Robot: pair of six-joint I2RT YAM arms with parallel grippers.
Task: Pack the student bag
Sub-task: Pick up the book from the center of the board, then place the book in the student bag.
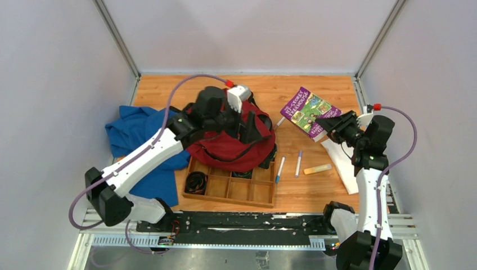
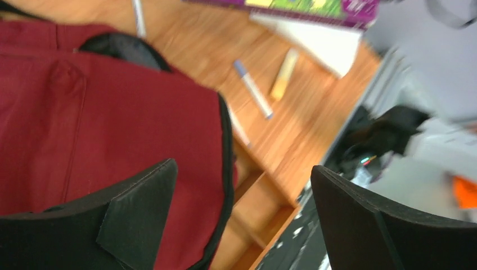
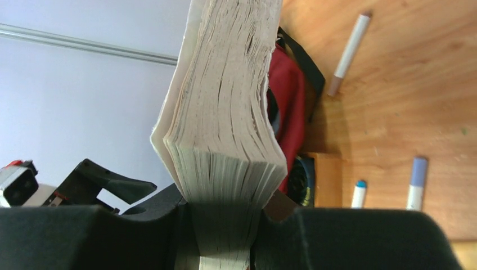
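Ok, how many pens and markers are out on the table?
4. One white pen by the student bag, two blue-capped markers just right of the wooden tray, a yellow marker beyond them. Others may hide under the bag.

The left gripper point(image 2: 242, 169) is hanging with jaws spread wide (arm reaching forward); the right gripper point(image 1: 333, 126) is pinching a book point(image 1: 308, 110).

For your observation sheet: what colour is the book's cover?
The book is purple; top view.

Overhead camera looks down; close wrist views share student bag point(image 2: 84, 112).
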